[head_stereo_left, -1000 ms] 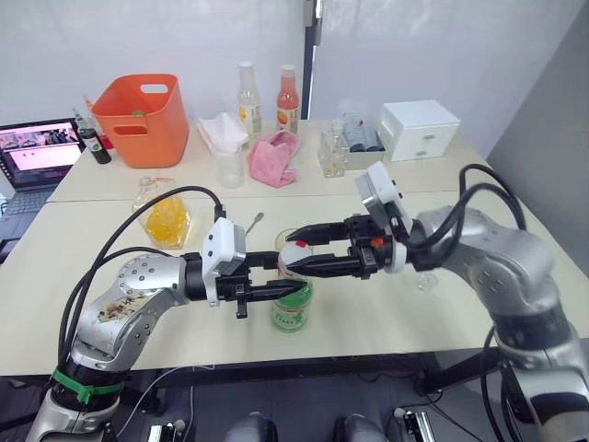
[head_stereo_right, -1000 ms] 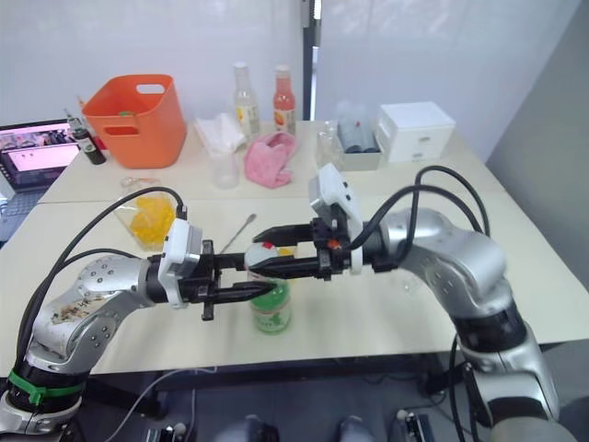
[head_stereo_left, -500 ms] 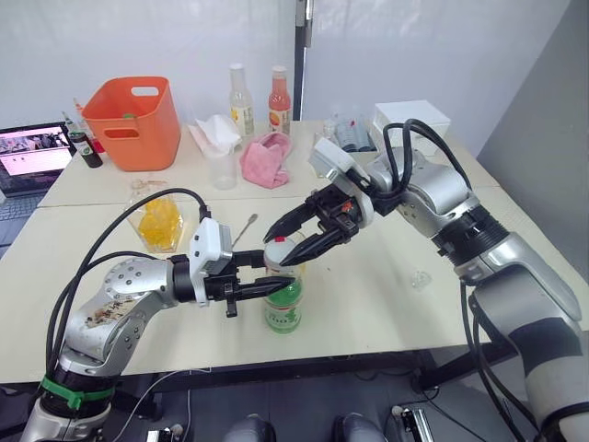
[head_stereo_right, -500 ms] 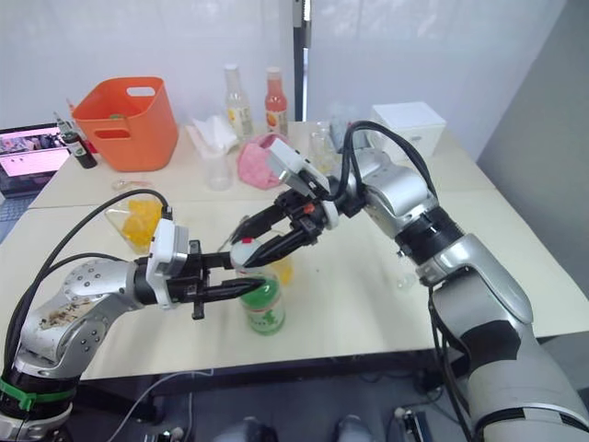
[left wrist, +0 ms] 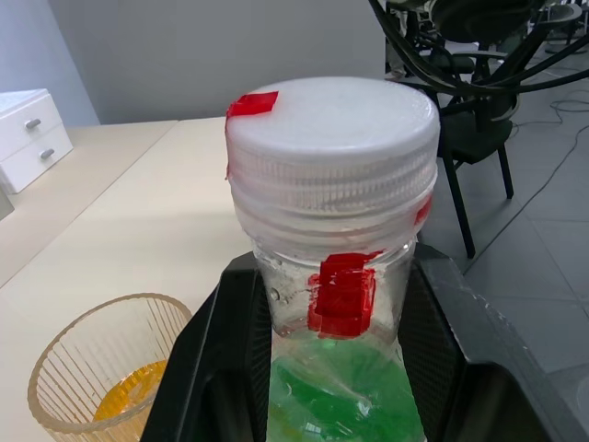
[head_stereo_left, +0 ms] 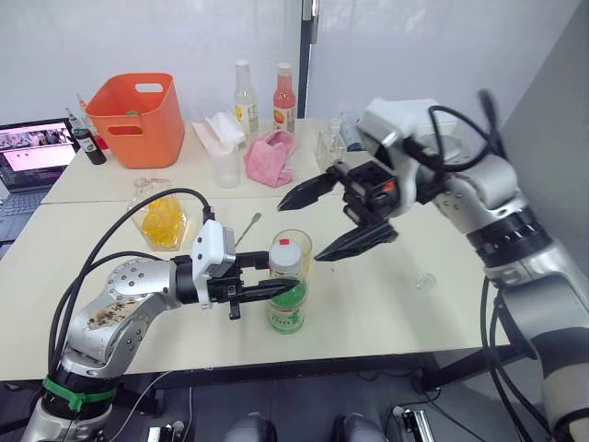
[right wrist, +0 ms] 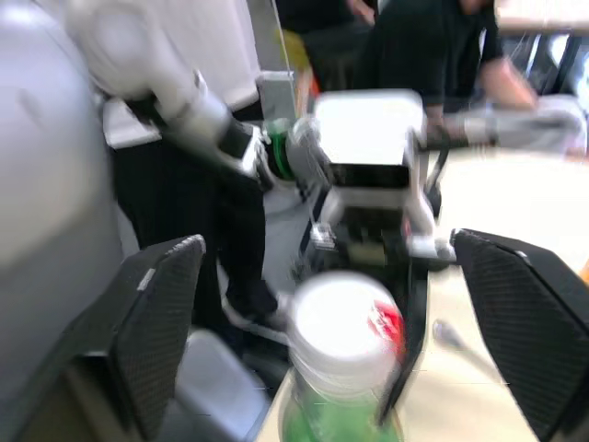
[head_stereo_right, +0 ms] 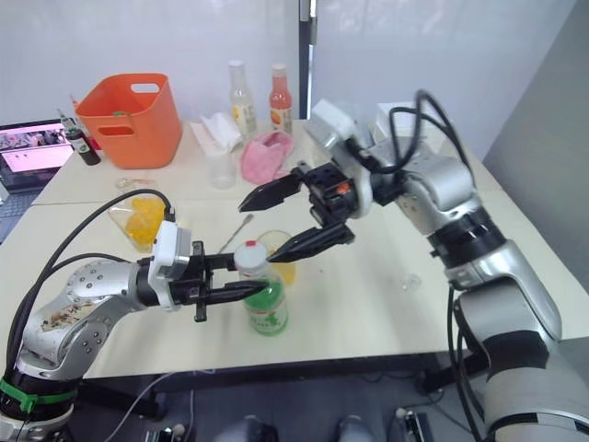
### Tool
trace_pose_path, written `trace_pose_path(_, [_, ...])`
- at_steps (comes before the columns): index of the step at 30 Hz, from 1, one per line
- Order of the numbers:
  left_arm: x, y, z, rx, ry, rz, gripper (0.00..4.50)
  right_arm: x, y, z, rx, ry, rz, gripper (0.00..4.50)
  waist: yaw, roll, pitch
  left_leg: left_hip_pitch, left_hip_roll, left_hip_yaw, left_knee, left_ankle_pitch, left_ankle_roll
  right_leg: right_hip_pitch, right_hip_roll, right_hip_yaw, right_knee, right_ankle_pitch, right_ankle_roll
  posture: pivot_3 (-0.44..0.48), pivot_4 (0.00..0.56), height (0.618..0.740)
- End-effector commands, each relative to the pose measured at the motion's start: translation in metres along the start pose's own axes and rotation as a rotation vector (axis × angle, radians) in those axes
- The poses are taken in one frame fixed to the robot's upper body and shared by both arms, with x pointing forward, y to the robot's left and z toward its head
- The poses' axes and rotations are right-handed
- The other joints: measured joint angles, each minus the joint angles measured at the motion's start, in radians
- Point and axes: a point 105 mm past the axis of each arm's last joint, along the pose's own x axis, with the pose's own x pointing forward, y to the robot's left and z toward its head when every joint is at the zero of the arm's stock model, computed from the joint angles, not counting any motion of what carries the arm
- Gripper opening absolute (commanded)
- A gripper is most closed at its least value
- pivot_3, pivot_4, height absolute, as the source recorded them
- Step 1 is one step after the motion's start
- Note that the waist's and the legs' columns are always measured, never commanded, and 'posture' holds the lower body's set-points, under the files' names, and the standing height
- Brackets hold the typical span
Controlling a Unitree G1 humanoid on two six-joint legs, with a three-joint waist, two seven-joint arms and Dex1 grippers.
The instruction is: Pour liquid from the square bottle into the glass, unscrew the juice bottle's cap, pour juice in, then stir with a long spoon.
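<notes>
Right gripper [head_stereo_left: 339, 219] lifted off the cap [head_stereo_left: 283, 251] – jaws wide, left gripper [head_stereo_left: 276, 290] clamping juice bottle [head_stereo_left: 286, 304] (cap on).

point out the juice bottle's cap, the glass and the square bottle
juice bottle's cap [left wrist: 331, 115]: left wrist view, on its white top.
glass [head_stereo_left: 297, 241]: left eye view, on its rim behind the bottle.
square bottle [head_stereo_left: 160, 217]: left eye view, on its orange-filled body.

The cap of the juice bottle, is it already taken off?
No, the white cap sits on the neck of the juice bottle, which the left gripper holds.
</notes>
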Motion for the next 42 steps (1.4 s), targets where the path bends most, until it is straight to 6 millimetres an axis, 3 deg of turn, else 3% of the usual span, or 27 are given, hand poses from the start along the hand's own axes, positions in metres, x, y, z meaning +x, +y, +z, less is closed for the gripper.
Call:
trace_pose_path(1, [0.001,0.0,-0.001,-0.001,0.025,0.001,1.45,0.012,0.012,0.002,-0.022,0.028,-0.178,4.48,0.005,0.0,0.0,0.0,0.0,0.001,0.0,0.0,0.0,-0.001,0.0,0.001,0.0,0.0,0.0,0.0,0.15,0.713])
trace_pose_path(7, [0.001,0.001,0.0,-0.004,0.022,-0.003,1.45,0.022,0.014,-0.015,0.042,0.047,-0.564,4.48,0.008,0.0,0.0,0.001,0.0,0.002,0.0,0.0,-0.001,-0.003,-0.001,0.003,0.0,0.0,0.0,0.0,0.15,0.713])
trace_pose_path(11, [0.001,0.001,0.0,-0.007,0.022,-0.007,1.45,0.017,0.01,-0.018,0.086,0.041,-0.725,4.48,0.008,0.0,0.0,0.001,0.0,0.002,0.001,0.0,-0.001,-0.003,-0.001,0.003,0.0,0.0,0.0,0.0,0.15,0.713])
trace_pose_path(34, [0.002,0.003,-0.001,-0.009,0.025,-0.016,1.45,0.026,0.017,-0.028,0.132,0.087,-0.723,4.48,0.008,0.0,0.0,0.001,0.0,0.002,0.0,0.0,0.0,-0.002,0.001,0.003,-0.001,0.0,0.0,0.0,0.15,0.713])
trace_pose_path(42, [0.001,0.003,-0.001,-0.008,0.026,-0.014,1.45,0.028,0.015,-0.029,0.131,0.091,-0.721,1.97,0.007,0.0,0.0,0.001,0.0,0.002,0.0,0.0,0.0,-0.002,0.001,0.003,-0.001,0.0,0.0,0.0,0.15,0.713])
